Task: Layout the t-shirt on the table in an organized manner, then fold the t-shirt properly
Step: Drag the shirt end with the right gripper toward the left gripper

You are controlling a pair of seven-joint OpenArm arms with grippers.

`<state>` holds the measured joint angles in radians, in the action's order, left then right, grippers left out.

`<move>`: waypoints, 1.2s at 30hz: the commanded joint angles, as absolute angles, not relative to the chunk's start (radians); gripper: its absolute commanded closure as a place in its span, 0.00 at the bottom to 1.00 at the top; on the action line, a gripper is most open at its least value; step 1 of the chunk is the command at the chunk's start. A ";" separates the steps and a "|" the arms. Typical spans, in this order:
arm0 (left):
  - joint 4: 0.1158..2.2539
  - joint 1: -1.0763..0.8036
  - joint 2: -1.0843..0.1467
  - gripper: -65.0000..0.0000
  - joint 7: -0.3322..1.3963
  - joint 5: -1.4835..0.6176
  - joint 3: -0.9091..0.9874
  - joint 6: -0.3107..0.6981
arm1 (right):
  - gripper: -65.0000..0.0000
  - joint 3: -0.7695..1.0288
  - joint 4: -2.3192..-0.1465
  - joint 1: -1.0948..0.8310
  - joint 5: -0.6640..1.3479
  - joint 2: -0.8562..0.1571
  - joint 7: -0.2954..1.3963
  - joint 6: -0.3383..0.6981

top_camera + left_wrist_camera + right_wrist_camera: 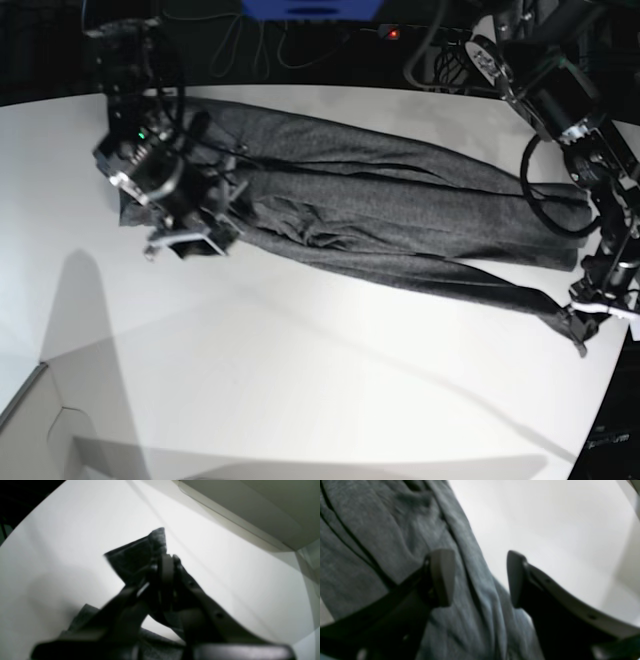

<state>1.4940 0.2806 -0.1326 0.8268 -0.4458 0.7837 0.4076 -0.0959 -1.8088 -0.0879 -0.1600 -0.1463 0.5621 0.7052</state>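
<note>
The right gripper [480, 577] has its jaws apart over the t-shirt [400, 215], holding nothing. The left gripper [165, 565] is pinched tight on a corner of the shirt, at the lower right of the base view. The shirt lies stretched in a long wrinkly band across the top of the table [300, 380]. One side is let go — a pull could drag and bunch it.
</note>
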 commanded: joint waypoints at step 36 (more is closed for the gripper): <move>1.448 0.285 -0.156 1.00 0.769 -0.461 0.782 0.414 | 1.00 -0.254 -1.334 0.245 -0.154 -0.114 0.598 0.698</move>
<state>1.4303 0.2630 -0.1406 0.7933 -0.4427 0.7837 0.4076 -0.2565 -1.3167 0.2306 -0.1596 -0.1070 0.6071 0.7025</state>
